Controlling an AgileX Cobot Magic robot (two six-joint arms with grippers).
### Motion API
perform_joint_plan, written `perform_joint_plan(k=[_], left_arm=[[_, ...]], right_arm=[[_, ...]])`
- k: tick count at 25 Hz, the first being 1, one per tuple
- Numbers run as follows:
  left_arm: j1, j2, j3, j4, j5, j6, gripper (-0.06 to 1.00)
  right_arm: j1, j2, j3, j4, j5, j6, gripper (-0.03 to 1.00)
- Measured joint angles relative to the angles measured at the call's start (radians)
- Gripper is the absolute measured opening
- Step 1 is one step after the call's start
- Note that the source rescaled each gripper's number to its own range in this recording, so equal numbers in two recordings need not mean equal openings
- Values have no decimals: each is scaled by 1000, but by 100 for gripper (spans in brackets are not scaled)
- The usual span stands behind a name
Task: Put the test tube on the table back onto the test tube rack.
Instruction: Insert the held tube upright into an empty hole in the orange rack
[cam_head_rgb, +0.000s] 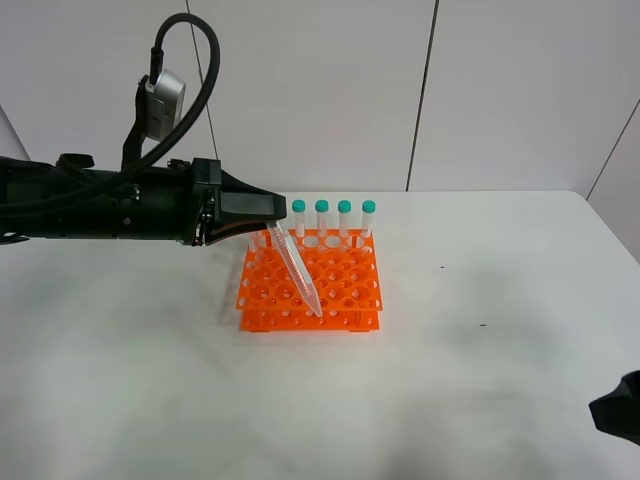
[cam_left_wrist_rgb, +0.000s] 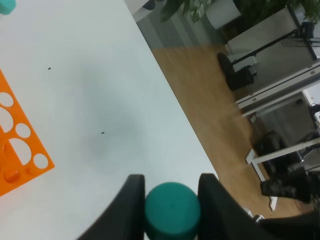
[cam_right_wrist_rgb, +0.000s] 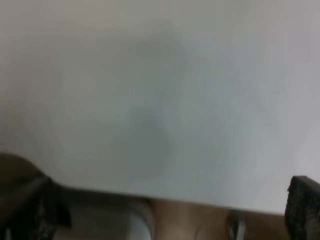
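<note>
Jaws of the left gripper (cam_left_wrist_rgb: 172, 202) hold the test tube (cam_head_rgb: 297, 270) tilted, tip at the test tube rack (cam_head_rgb: 365, 300), not yet seated. Right gripper (cam_head_rgb: 618, 405) jaws gape empty.

Black arms, one silver camera: that's your whole rig on show.

Your left arm (cam_head_rgb: 100, 205) reads as a thick matte-black tube with a boxy black wrist block. It ends in the wedge-shaped left gripper (cam_head_rgb: 268, 222), which has a grey panel on its side. A fat black cable (cam_head_rgb: 195, 50) loops over it, and a silver-grey camera housing (cam_head_rgb: 164, 97) rides on a black bracket. From the left wrist camera, its fingers (cam_left_wrist_rgb: 129, 210) look smooth, black and curved. Your right gripper (cam_head_rgb: 617, 408) shows only an angular black corner, and its wrist view gives just dark, blurred fingertips (cam_right_wrist_rgb: 301, 200).
</note>
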Motion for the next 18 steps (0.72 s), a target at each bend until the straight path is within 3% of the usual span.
perform_joint_plan(k=[10,18], left_arm=[[0,0,0,0,0,0,1],[0,0,0,1,0,0,1]], right_arm=[[5,-497,11,0,-30,24,100],[5,-623,11,-14,-29,41,100]])
